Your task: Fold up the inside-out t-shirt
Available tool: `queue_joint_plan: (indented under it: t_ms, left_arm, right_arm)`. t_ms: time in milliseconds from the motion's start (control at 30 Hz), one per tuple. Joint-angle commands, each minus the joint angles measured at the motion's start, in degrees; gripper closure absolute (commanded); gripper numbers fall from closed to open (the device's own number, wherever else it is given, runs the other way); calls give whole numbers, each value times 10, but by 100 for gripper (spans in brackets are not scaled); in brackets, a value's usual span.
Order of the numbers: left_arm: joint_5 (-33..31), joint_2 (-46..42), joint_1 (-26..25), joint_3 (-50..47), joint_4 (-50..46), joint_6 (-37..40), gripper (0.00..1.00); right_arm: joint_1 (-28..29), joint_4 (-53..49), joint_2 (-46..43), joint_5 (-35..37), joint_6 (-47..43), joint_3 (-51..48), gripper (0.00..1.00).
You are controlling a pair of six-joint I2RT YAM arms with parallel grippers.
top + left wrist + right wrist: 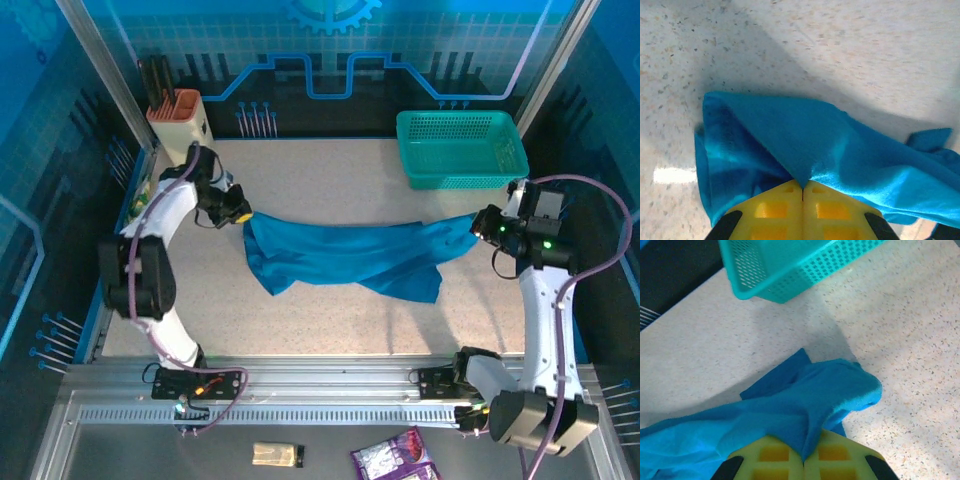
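The blue-teal t-shirt [345, 255] hangs stretched across the middle of the table between my two arms, sagging onto the speckled tabletop. My left gripper [243, 212] holds its left end; in the left wrist view the yellow jaws meet on a pinched fold of the t-shirt [805, 145], left gripper [802, 189] shut. My right gripper [484, 222] holds the right end; the right wrist view has cloth of the t-shirt [805, 405] drawn into the closed yellow jaws of the right gripper [804, 458].
A teal mesh basket [460, 150] stands at the back right, its corner [775, 270] just beyond the right gripper. An orange and white holder [180, 120] stands at the back left. Small packets [395, 458] lie below the rail.
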Motion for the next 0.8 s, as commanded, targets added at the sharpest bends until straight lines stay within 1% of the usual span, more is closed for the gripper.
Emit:
queue_joint_plan:
  t_ms: [0, 33, 133, 167, 233, 300, 400, 500, 633, 767]
  left_arm:
    - [-25, 47, -7, 65, 7, 19, 95]
    - [-27, 60, -10, 75, 12, 18, 93]
    - [-37, 73, -16, 94, 24, 15, 83]
    - [-37, 70, -18, 95, 27, 13, 76]
    - [-41, 53, -21, 90, 30, 11, 67]
    - [-56, 31, -25, 75, 28, 14, 62]
    - [-74, -6, -31, 32, 19, 13, 60]
    - [-74, -35, -42, -32, 24, 0, 60]
    - [-51, -70, -61, -120, 62, -35, 60]
    - [-49, -90, -74, -177, 101, -63, 60]
  right_arm:
    - [-24, 43, 11, -7, -10, -19, 100]
    - [-27, 46, 14, -14, -9, -23, 100]
    - [-30, 50, 16, -21, -7, -27, 100]
    - [-30, 50, 15, -21, -7, -26, 100]
    - [-30, 47, 14, -21, -8, -23, 100]
    - [-30, 45, 11, -23, -8, -21, 100]
    - [-30, 43, 8, -26, -8, -21, 100]
    - [-30, 43, 5, -29, -8, -23, 100]
    - [-30, 41, 4, -33, -8, -24, 100]
    - [-30, 39, 4, -35, -10, -22, 100]
